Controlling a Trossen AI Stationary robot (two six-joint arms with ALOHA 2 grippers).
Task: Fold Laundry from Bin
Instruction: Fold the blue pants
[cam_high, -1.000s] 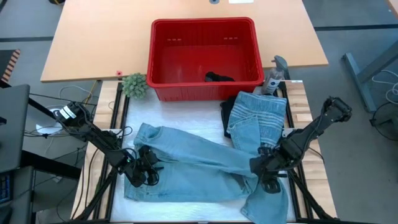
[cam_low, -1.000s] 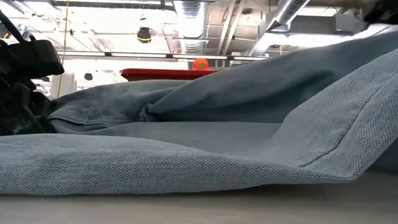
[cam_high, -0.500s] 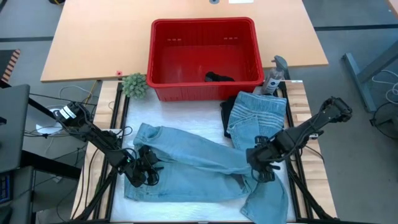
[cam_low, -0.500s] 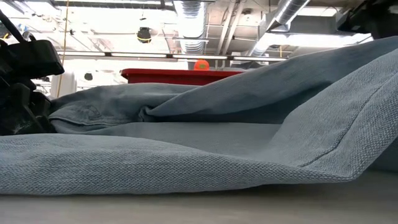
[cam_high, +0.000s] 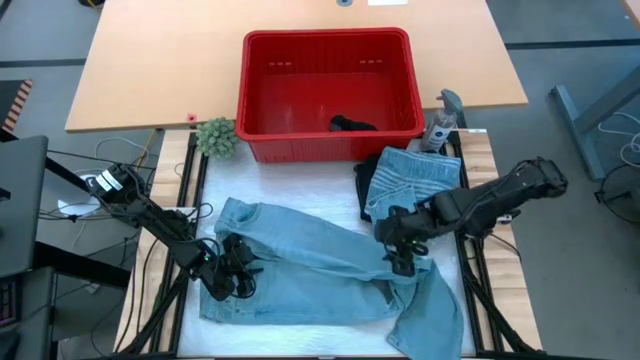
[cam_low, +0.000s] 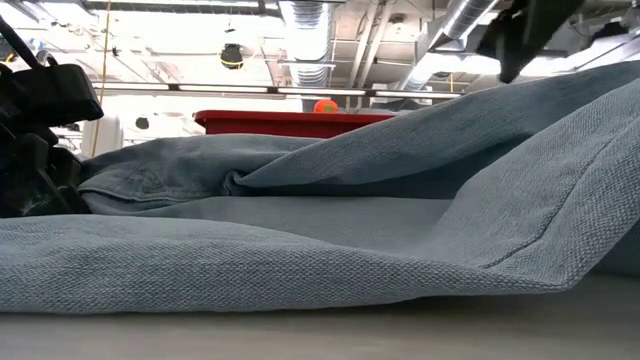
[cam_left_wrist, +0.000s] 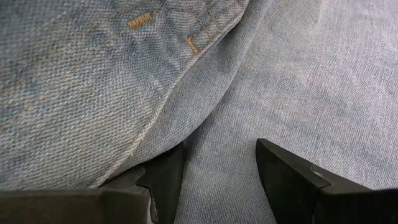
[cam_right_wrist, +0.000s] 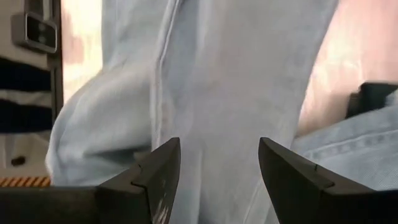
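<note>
Jeans (cam_high: 300, 270) sprawl over the bench (cam_high: 300, 45). Right claw (cam_high: 398, 250) grasps a lifted leg; left claw (cam_high: 232, 272) clenches the waistband.

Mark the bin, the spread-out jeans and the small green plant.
bin (cam_high: 259, 100): high view, on its left wall.
spread-out jeans (cam_high: 300, 265): high view, on the middle of the denim leg.
small green plant (cam_high: 216, 136): high view, on the centre of its leafy tuft.

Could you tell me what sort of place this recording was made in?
Probably a robotics lab or workshop: bare ceiling ducts hang over the room, and the jeans and red bin sit on a table set up as a test rig.
</note>
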